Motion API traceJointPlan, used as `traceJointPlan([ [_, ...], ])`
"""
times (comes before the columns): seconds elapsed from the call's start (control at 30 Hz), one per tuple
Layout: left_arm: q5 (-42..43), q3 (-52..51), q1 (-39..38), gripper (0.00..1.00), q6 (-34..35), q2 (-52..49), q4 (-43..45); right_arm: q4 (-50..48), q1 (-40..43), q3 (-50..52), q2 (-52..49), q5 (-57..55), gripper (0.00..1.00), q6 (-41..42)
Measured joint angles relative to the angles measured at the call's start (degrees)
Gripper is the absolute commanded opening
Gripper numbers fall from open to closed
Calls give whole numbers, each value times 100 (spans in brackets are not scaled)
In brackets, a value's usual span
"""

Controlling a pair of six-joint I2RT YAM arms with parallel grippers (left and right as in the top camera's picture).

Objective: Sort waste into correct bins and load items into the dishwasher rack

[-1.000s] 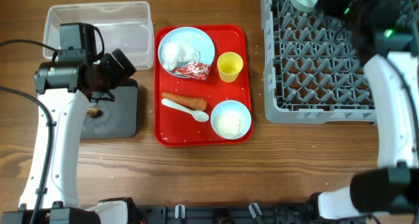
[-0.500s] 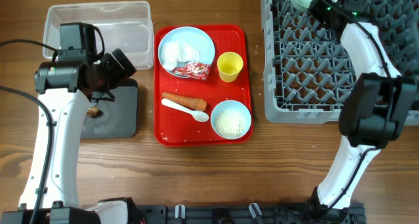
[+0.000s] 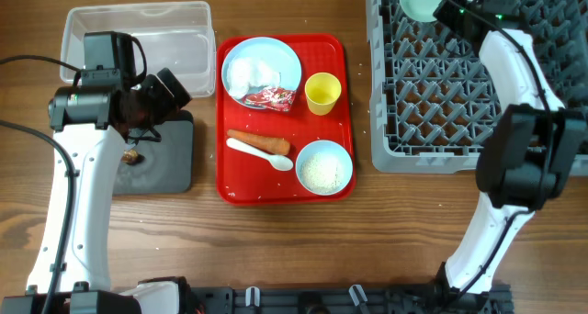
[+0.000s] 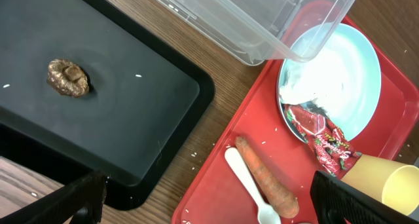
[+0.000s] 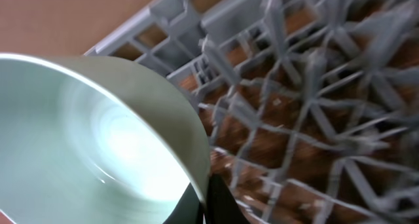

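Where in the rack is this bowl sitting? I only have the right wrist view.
Observer: From overhead, the bowl is in the far left corner of the dishwasher rack, the side nearest the red tray.
Operator: What is on that tray?
Observer: A plate carrying tissue and a wrapper, a yellow cup, a carrot, a spoon and a second bowl holding rice.
Operator: And the left arm?
Observer: The left gripper is open and holds nothing. It hangs by the black tray, where a brown scrap lies.
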State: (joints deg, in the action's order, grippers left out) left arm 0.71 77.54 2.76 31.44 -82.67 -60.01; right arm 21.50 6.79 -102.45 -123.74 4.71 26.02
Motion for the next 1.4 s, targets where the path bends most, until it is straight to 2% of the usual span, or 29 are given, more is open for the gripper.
traceJointPlan([
  [0.1, -2, 0, 0, 100, 0, 0, 0, 330, -111, 0, 503, -890, 4, -459],
  [0.17, 0, 0, 0, 100, 0, 0, -2, 553, -402, 0, 885, -2055, 4, -743],
  [0.3, 0, 0, 0, 100, 0, 0, 0, 597, -1650, -2, 1139, -4905, 4, -1628],
  [0.4, 0, 0, 0, 100, 0, 0, 0, 595, -2271, -2, 1062, -5803, 4, -2522],
  [0.53, 0, 0, 0, 100, 0, 0, 2, 590, -2267, -2, 737, -6581, 4, -3128],
  [0.87, 0, 0, 0, 100, 0, 0, 2, -468, -2144, 15, 105, -7108, 4, -4168],
  [1.03, 0, 0, 0, 100, 0, 0, 0, -581, -2024, 15, 90, -7053, 4, -4328],
  [1.4, 0, 0, 0, 100, 0, 0, 2, -1764, -2063, 20, -667, -6780, 4, -4789],
])
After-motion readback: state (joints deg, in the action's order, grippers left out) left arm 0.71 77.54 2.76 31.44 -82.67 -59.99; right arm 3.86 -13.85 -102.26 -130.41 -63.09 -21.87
